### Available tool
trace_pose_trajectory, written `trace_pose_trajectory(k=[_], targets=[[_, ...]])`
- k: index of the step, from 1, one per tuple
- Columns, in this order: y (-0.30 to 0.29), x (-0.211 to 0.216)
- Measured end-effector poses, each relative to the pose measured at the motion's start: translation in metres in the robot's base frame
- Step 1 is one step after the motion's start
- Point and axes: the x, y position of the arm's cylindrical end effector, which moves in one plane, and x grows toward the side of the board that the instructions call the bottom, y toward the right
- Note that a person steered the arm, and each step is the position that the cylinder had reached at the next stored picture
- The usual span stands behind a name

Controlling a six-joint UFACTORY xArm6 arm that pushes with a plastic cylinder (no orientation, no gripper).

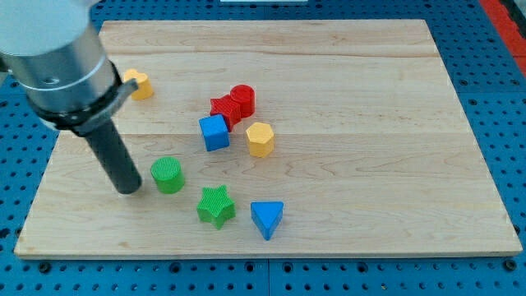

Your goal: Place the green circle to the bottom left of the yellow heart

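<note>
The green circle (168, 174) lies on the wooden board at the lower left. My tip (129, 189) rests just to the circle's left, close to it or touching it. The yellow heart (138, 84) lies at the upper left, partly hidden behind the arm's grey body (57, 62). The green circle is below the heart and slightly to its right.
A green star (215, 205) and a blue triangle (267, 218) lie to the lower right of the circle. A blue cube (214, 132), a yellow hexagon (260, 139), a red star (223, 108) and a red cylinder (243, 99) cluster at the centre. The board's left edge (49, 164) is near.
</note>
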Motion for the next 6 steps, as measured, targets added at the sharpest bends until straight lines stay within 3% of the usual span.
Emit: trace_pose_trajectory(k=[2, 6], targets=[[0.069, -0.014], [0.097, -0.019]])
